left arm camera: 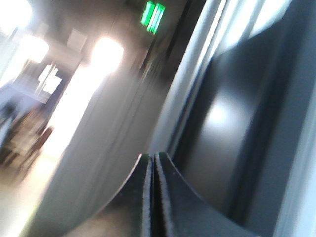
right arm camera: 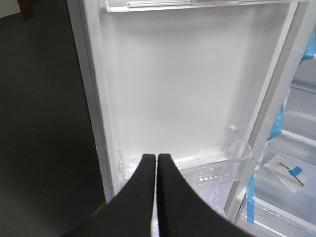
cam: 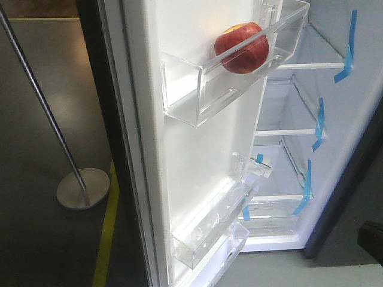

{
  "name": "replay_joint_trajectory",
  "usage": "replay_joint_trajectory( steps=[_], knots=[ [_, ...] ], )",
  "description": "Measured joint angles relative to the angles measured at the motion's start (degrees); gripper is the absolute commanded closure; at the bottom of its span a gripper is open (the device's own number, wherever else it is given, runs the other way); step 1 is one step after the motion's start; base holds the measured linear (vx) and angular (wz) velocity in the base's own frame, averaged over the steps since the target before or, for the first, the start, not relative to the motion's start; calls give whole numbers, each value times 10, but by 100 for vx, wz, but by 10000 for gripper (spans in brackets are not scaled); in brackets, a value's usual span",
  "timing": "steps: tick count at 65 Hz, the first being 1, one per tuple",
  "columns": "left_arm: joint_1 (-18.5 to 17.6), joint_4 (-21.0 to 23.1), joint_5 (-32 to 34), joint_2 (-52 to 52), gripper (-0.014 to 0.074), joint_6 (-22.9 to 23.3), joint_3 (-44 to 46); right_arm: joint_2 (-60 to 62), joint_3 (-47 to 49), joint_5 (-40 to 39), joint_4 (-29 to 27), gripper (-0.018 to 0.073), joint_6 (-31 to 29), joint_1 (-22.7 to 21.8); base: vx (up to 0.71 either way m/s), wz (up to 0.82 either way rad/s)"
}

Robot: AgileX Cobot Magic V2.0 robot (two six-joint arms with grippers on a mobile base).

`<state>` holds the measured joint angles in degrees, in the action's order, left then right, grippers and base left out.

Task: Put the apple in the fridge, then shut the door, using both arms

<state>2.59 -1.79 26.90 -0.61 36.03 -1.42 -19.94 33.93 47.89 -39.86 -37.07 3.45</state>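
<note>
Our left jaws are two matte black blades that flare outward toward the base, with rough-textured inner edges. Our right jaws have the same smooth black, flared shape.

Apple (cam: 241,48) sits in the upper bin (cam: 197,104) of the open door (cam: 197,161). Lower bins (cam: 209,233) hang beneath. Fridge (cam: 359,119) shelves (cam: 311,66) lie right of the door. A stanchion (cam: 82,188) stands on the floor (cam: 36,239), left.
</note>
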Motion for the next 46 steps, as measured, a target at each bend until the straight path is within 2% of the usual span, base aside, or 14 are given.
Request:
replay_joint_trajectory(
  steps=[5,12,24,33,46],
  knots=[
    [0,39,43,0,605,15,0,0,0,0,0,564,0,0,0,0],
    [0,91,49,0,605,52,0,0,0,0,0,564,0,0,0,0],
    [0,104,-6,0,605,169,0,0,0,0,0,564,0,0,0,0],
    [0,68,-70,0,605,227,28,0,0,0,1,564,0,0,0,0],
    [0,-32,-155,47,605,243,160,0,0,0,1,564,0,0,0,0]
  ],
)
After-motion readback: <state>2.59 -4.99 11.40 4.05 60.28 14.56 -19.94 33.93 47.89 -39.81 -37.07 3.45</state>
